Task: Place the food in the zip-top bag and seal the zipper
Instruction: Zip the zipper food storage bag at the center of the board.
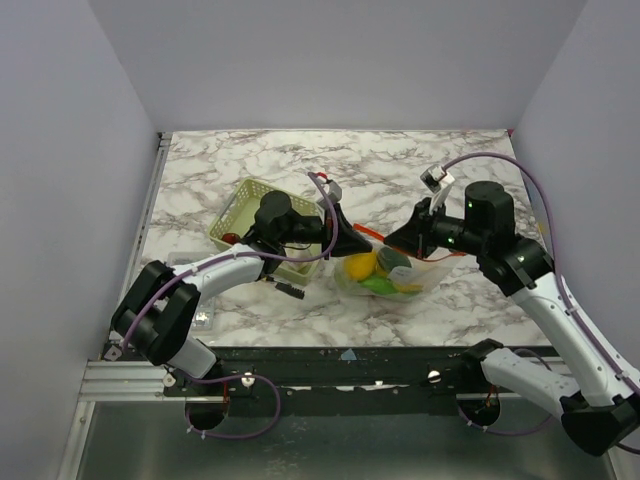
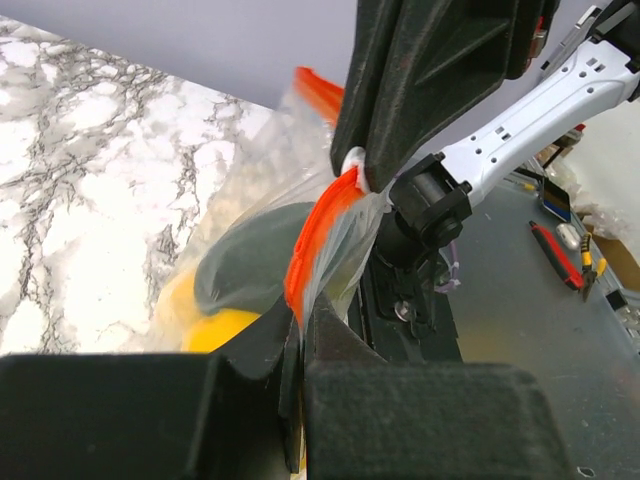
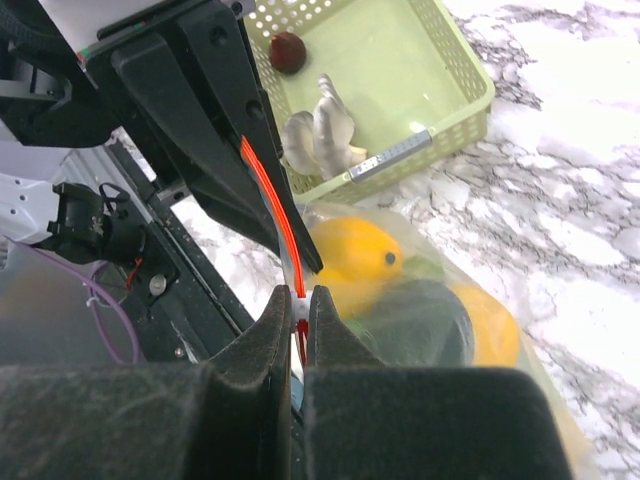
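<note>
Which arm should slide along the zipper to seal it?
Likely right: left claw and right claw both pinch the zipper, but the left arm crowds the basket; the right has open table.

No text, label, brand or number can be read in any of the views. The grey strip on the rim of the pale green basket, on the outer side of its wall, carries a row of small marks. They are too blurred to make out.
</note>
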Motion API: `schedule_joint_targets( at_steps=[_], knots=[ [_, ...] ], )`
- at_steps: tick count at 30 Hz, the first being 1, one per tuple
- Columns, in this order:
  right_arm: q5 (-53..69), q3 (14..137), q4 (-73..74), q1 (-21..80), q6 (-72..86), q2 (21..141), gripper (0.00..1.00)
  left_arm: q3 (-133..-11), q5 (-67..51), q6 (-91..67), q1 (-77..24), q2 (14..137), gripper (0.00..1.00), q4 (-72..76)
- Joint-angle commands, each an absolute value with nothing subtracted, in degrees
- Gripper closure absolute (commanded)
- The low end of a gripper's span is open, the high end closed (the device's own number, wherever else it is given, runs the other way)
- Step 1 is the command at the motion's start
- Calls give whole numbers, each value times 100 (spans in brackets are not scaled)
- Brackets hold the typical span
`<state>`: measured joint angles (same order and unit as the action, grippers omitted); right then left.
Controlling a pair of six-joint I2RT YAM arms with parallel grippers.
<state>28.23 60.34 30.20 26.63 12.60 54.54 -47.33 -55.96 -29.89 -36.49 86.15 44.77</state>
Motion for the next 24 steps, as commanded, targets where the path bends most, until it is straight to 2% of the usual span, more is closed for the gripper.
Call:
schedule_joint_targets(
  at_steps=[1,10,14,16,18,20,22,24],
  knots=[
    [2368,6157,3843,2609,1347,5074,99,-4882,-5515,-2840,-3505,8575,100,4292],
    [2013,6337,4494,2608,1573,4573,99,-5258,-5424,-2593,-3507,8681,100,3622],
    [1835,6372,4571,2610,1760,4418,99,-5480,-5028,-2493,-3507,8688,99,3067],
    [1806,6306,4441,2604,1903,4427,99,-5587,-4878,-2541,-3506,8658,86,2771],
    [1835,6188,4250,2607,2062,4493,99,-5532,-4713,-2696,-3507,8542,66,2761],
    [1878,6085,4049,2606,2159,4602,99,-5412,-4570,-2736,-3507,8350,52,2729],
    [1856,6018,3879,2606,2215,4675,99,-5246,-4310,-2547,-3507,8074,44,2597],
    [1820,5971,3712,2610,2243,4724,99,-5075,-4111,-2168,-3526,7705,42,2461]
  ],
)
